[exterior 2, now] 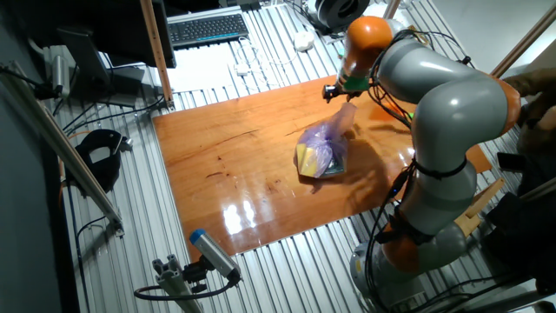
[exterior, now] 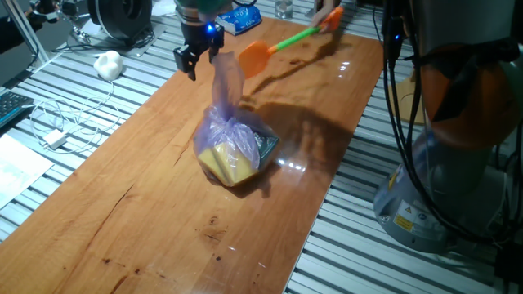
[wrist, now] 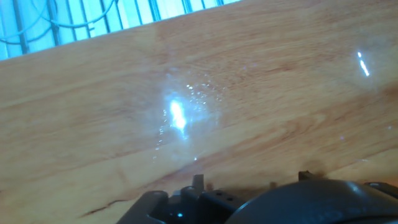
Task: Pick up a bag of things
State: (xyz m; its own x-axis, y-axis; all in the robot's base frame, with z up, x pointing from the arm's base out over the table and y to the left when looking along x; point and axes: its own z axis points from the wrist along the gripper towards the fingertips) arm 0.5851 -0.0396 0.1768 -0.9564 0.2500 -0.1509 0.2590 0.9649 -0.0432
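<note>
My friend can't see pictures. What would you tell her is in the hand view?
Shiny bare wooden table fills the view, with a bright glare spot in the middle. Dark gripper parts show along the bottom edge, and slatted metal with cables at the top.

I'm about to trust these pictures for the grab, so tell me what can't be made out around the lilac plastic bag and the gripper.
- The two-finger gripper: how far its open fingers are from the translucent lilac plastic bag's loose top; hard to judge in both fixed views.
- Hand view: bag absent; the wooden table, slatted metal, fingertips and dark housing show.
- Bag contents: blurred by plastic; yellow and teal only.
- The orange toy shovel: partly hidden by the arm in one fixed view.
</note>
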